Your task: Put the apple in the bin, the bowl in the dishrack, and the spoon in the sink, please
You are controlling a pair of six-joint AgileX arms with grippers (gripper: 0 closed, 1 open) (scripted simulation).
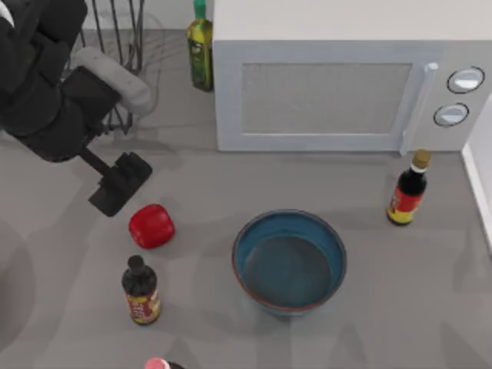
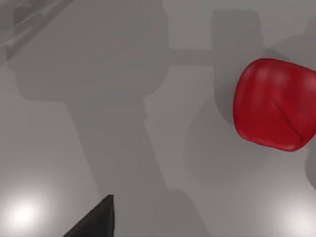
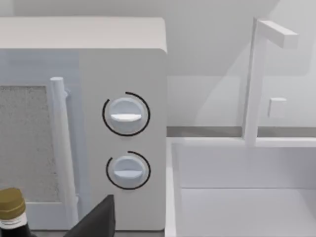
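The red apple [image 1: 151, 225] lies on the grey counter at the left, also close in the left wrist view [image 2: 274, 103]. My left gripper [image 1: 121, 183] hovers just up and left of it, open and holding nothing; one dark fingertip [image 2: 98, 219] shows. The teal-blue bowl [image 1: 289, 261] with its reddish rim stands upright in the middle, nothing in it. Wires of the dishrack [image 1: 123, 34] rise at the far left behind my left arm. The white sink [image 3: 237, 197] lies right of the microwave. Spoon and bin are out of view. A fingertip [image 3: 98, 217] of my right gripper faces the microwave.
A white microwave [image 1: 338, 84] fills the back. A green bottle [image 1: 200, 50] stands at its left. Dark sauce bottles stand at the right [image 1: 407, 188] and front left [image 1: 141, 290], the latter close below the apple. A pink cap [image 1: 156, 364] pokes in at the front edge.
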